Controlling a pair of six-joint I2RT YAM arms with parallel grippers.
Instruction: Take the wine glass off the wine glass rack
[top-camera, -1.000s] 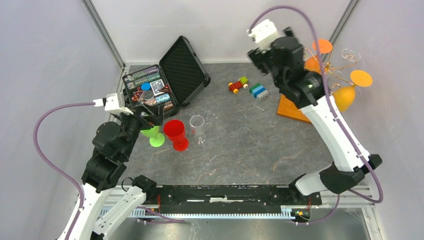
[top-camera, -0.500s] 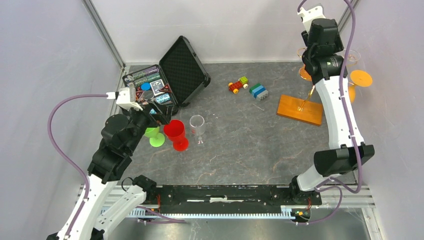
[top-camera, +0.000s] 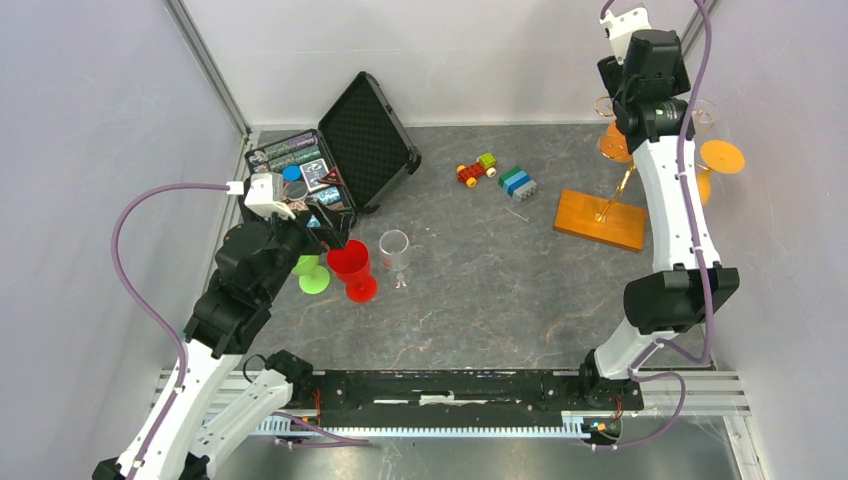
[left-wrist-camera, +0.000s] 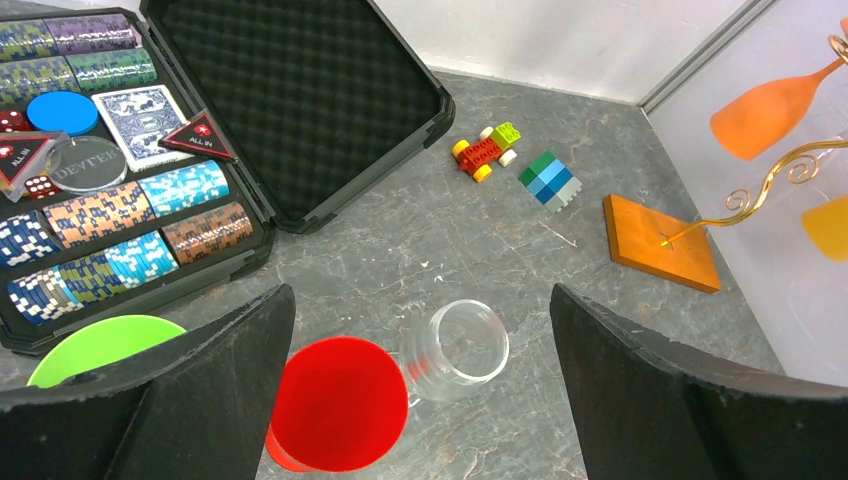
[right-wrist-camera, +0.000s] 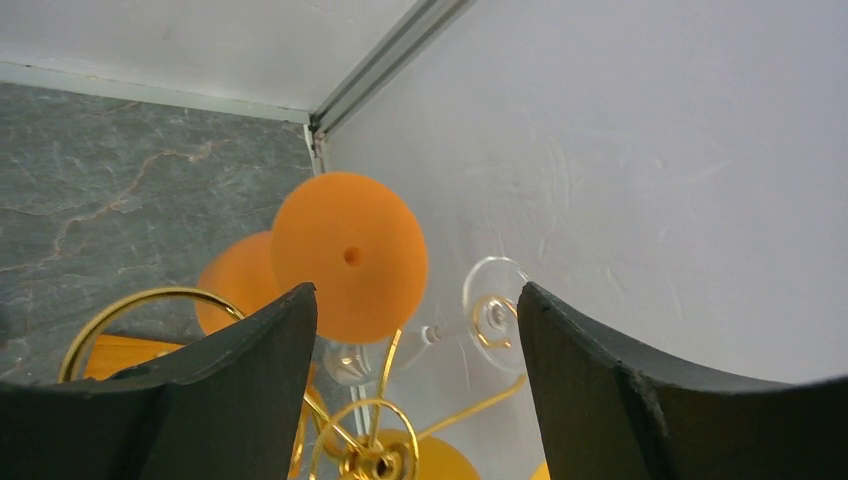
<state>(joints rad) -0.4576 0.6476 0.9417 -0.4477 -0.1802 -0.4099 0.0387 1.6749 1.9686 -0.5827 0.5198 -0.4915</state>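
Though the table (top-camera: 480, 300) looks much as it did a second ago, the right arm (top-camera: 680, 215) has swung across from beside the wine glass rack (top-camera: 602, 220) to stand high over its top. The left arm (top-camera: 240, 290), well apart from the rack, has only crept a little. The right pincer (right-wrist-camera: 415, 290) now looks at a slant over the rack's gold scrolls, jaws apart and empty, and the left pincer (left-wrist-camera: 420, 290) is likewise spread wide, holding nothing. Just below the right pincer an orange wine glass (right-wrist-camera: 350, 255) hangs on the rack with a clear wine glass (right-wrist-camera: 495, 312) beside it, so a descent onto one seems next.
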